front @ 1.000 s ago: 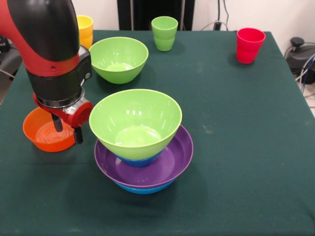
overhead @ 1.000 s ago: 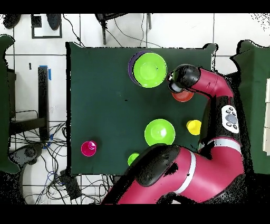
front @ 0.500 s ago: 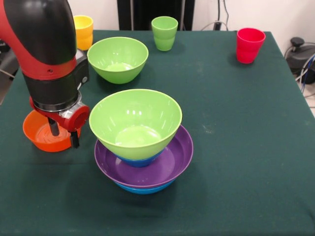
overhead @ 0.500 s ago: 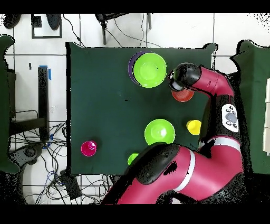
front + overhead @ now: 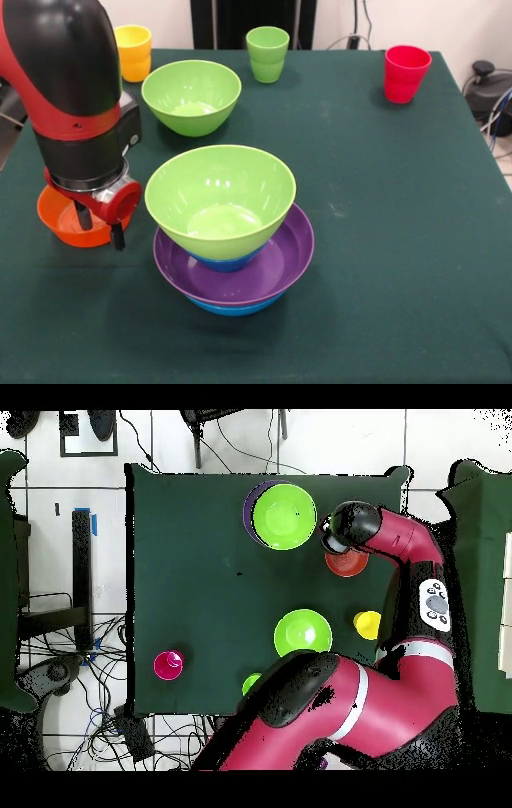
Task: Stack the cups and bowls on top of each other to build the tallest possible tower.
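A dark green cloth-covered table (image 5: 384, 240) is sitting on a pale tiled floor (image 5: 60, 524) with black cables trailing beside it. Near the table's middle, the tower (image 5: 232, 240) is standing as a nested stack of 4 glossy round plastic bowls: a large blue bowl (image 5: 236, 307) showing only as a rim at the bottom, a wide purple bowl (image 5: 276, 268) in it, a small blue bowl (image 5: 228, 262) peeking out above that, and a large light green bowl (image 5: 220, 196) sitting deepest and tallest on top. A second large light green bowl (image 5: 192, 96) is resting alone behind the tower. A small smooth orange bowl (image 5: 60, 220) is lying beside the tower, partly hidden by the red and black arm (image 5: 68, 88). The gripper (image 5: 100, 228) is hanging at this orange bowl with its 2 thin black fingers (image 5: 118, 237) spread apart, 1 dipping inside the bowl and 1 outside its rim, so the rim is passing between them without being clamped. 3 smooth plastic tumblers are showing along the far edge: a yellow cup (image 5: 133, 50), a light green cup (image 5: 267, 53) and a red cup (image 5: 405, 73), each standing upright and well apart from the tower.
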### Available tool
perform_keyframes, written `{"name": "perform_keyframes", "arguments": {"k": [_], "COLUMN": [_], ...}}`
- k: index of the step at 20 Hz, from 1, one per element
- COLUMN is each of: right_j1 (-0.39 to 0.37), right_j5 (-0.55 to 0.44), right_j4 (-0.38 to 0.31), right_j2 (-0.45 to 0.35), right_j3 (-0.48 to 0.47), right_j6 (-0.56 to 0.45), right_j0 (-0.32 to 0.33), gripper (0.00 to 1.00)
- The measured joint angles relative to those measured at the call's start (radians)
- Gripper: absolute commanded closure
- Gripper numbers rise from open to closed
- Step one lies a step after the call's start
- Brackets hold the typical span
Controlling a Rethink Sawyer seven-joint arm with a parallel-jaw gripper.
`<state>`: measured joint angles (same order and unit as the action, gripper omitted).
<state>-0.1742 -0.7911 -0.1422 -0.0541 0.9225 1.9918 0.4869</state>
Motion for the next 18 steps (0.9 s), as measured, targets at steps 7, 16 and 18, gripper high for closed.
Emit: {"name": "perform_keyframes", "arguments": {"k": [7, 16, 18], "right_j1": [0.007, 0.010, 0.010], "right_j5": [0.000, 0.000, 0.000], "right_j4": [0.000, 0.000, 0.000], "right_j2": [0.000, 0.000, 0.000], "right_j3": [-0.004, -0.004, -0.004], "right_j6": [0.000, 0.000, 0.000], "right_j0": [0.000, 0.002, 0.002], "gripper": [0.00, 0.00, 0.00]}}
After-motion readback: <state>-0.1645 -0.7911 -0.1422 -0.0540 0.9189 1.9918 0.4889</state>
